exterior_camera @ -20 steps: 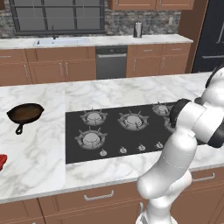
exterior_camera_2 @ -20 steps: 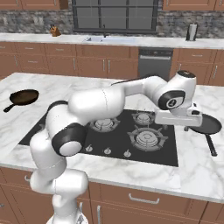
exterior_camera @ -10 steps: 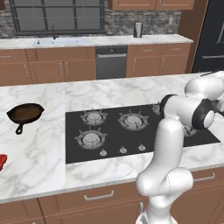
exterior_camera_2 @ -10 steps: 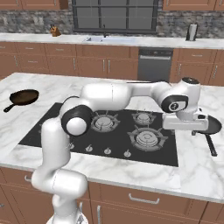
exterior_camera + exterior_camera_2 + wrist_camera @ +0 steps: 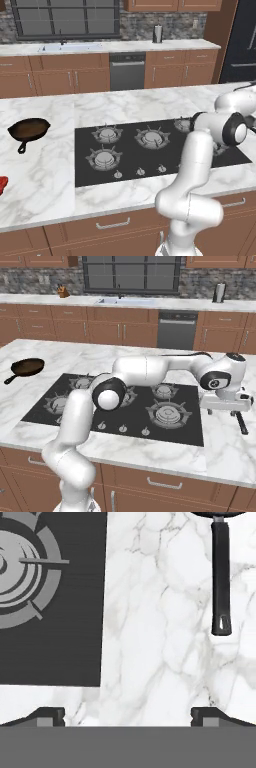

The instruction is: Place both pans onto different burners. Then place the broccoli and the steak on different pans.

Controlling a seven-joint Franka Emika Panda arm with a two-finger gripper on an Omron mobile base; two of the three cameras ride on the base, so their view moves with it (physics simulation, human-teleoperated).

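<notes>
Swung out to the right edge of the black cooktop [image 5: 125, 406] over the last second, and now poised above the marble counter [image 5: 225, 446] just beyond it. Gripper [image 5: 223, 402] hangs low at the right end of the island, lower and farther right than a moment ago, fingers spread wide with nothing between them. Seen from the hand camera: fingertips [image 5: 47, 716] apart over bare marble, the near-black pan's handle [image 5: 220, 577] lying just ahead and off to one side, not yet between them. Pan body mostly hidden behind the hand in the right base view, only the handle end [image 5: 242, 423] poking out on the counter beside the stove. Rust-brown pan [image 5: 28, 129] sits well apart on the far left of the counter, untouched. Steak [image 5: 2, 184] peeks in at the left edge, nearer the front. Broccoli not made out. Burners [image 5: 104, 158] all bare. Reads as the reach for the first pan closing in: neither pan on a burner yet, so the whole task remains ahead. Next likely calls for shifting sideways onto that handle before closing.
</notes>
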